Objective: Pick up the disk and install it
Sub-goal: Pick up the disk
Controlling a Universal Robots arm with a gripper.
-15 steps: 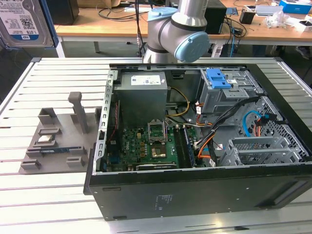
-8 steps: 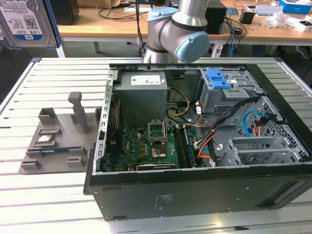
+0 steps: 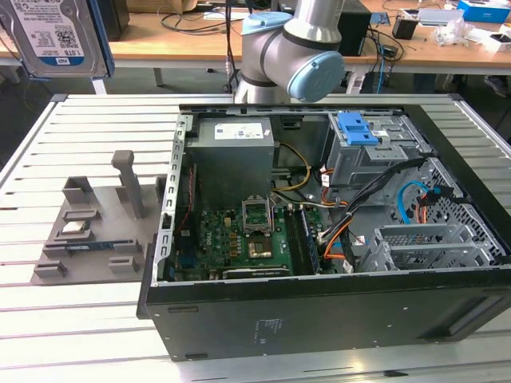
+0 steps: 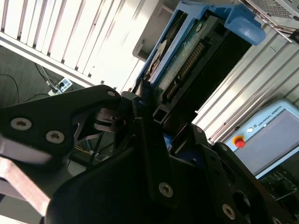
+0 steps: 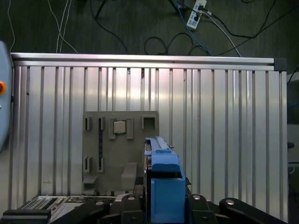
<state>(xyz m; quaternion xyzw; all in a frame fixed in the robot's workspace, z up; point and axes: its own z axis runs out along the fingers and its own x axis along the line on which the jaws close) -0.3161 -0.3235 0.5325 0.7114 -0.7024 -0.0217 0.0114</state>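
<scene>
The pick-up looks done and the carry is under way. The disk (image 3: 52,36) hangs in the air at the upper left of the exterior view, well apart from the open computer case (image 3: 319,319) that fills the centre and right. In the second wrist view the gripper (image 4: 145,100) is clamped narrowly on the disk's blue frame. Installing it, I judge, calls for lining the disk up squarely with the drive cage (image 3: 375,155) in the case's lower right.

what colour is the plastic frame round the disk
Blue; the frame around the disk shows best in the first wrist view.
</scene>
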